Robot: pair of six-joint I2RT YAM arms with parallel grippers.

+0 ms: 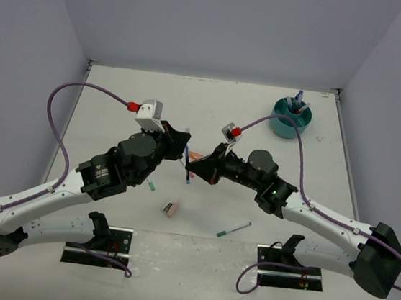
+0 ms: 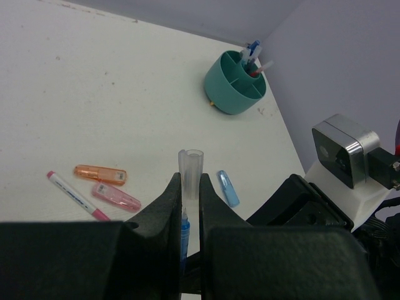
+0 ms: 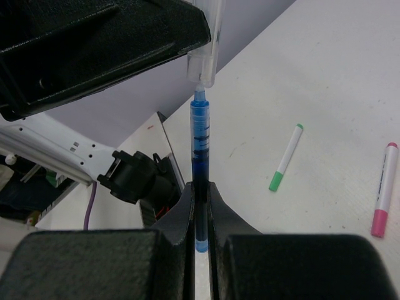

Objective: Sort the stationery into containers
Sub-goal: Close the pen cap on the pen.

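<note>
**Blue pen held between both arms; most stationery unsorted**

The left gripper (image 2: pixel 190 190) is clamped on a clear cap (image 2: pixel 190 164). The right gripper (image 3: pixel 200 200) pinches the blue pen (image 3: pixel 200 137) mid-table, its tip at the cap. The teal organizer (image 1: pixel 284 129), far right, holds a few items. An orange highlighter (image 2: pixel 100 174) and a green marker (image 1: pixel 233 230) lie loose.

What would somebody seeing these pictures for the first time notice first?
At the centre, the left gripper pinches a clear plastic cap while the right gripper holds a slim blue pen, its tip at the cap's mouth. Next comes the round teal plastic organizer at the far right, with pens standing in it, and an orange highlighter lying loose.
</note>
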